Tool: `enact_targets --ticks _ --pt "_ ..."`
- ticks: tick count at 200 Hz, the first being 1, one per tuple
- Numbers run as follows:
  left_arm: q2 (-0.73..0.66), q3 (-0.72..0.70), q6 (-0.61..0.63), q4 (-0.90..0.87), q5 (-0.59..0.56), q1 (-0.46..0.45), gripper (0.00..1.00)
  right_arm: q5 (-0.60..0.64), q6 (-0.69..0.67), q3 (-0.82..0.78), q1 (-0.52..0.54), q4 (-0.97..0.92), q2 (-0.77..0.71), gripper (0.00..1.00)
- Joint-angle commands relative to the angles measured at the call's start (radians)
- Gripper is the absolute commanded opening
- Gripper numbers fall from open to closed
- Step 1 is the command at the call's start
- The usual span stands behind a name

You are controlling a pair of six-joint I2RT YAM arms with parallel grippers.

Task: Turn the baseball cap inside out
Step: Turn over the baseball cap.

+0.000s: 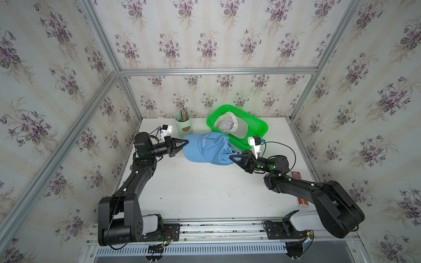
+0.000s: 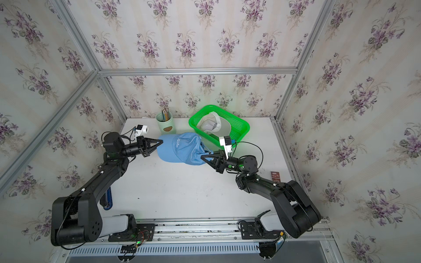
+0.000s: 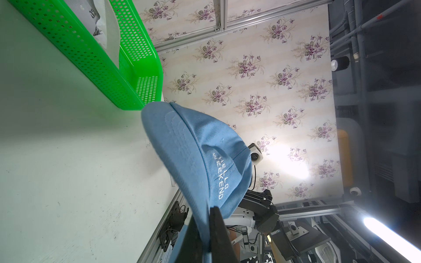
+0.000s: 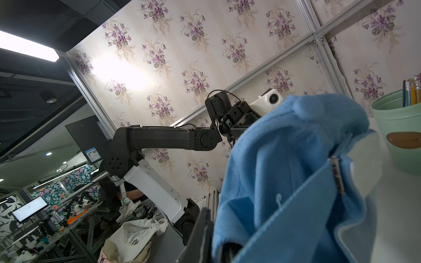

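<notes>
Left gripper [image 1: 186, 142] is clamped on the front edge of the baseball cap [image 1: 205, 150], at the end of the cap farthest from the green basket [image 1: 252, 127]; the left wrist view shows the stiff brim [image 3: 173, 141] pinched between its dark fingers [image 3: 218, 230]. Right gripper [image 1: 230, 156] meets the opposite end, just below the basket's near corner in both top views. Its jaws come to a point there, closed on the loose rear fabric, and in the right wrist view that cloth folds around one finger [image 4: 202, 234]. Strung between the two grippers, the cap sits just beside the basket on the side facing the robot, and the back of its crown overlaps the basket's near rim in both top views. None of it touches the white table [image 1: 205, 193]. The cap is light blue, with rows of stitching across the brim and white embroidered lettering [image 3: 221, 180] reading HELLO WEEKEND on the front panel. Its outer face is outward, so it is not turned yet. The front keeps its rounded shape, while the rear is slack and creased, with the adjusting strap and its small metal buckle [image 4: 336, 175] hanging free. A white cap [image 1: 232, 124] lies inside the basket, and a mint cup [image 1: 184, 127] holding pencils [image 1: 184, 113] stands near the basket on the left arm's side, close behind the blue cap's brim end
</notes>
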Motion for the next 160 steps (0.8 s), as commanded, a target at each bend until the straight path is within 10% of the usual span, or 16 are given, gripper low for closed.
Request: enact_targets --ticks 1,59,97,125,160 --pt "-0.009 -0.011 0.022 -0.016 -0.060 0.002 0.00 0.106 -0.033 -0.007 -0.009 0.050 -0.021 0.21" --pt "0.028 -0.090 -0.323 0.374 -0.098 0.004 0.00 0.409 -0.252 0.059 -0.026 -0.597 -0.059 0.33" --pt "0.038 -0.017 -0.255 0.342 -0.045 0.003 0.00 0.430 -0.346 0.088 -0.038 -0.861 -0.100 0.47" --pt "-0.023 0.066 0.030 -0.059 -0.023 0.002 0.00 0.434 -0.404 0.114 -0.071 -1.035 -0.150 0.53" --pt "-0.086 0.283 0.694 -0.915 -0.149 -0.027 0.00 0.487 -0.509 0.215 -0.082 -1.263 -0.242 0.61"
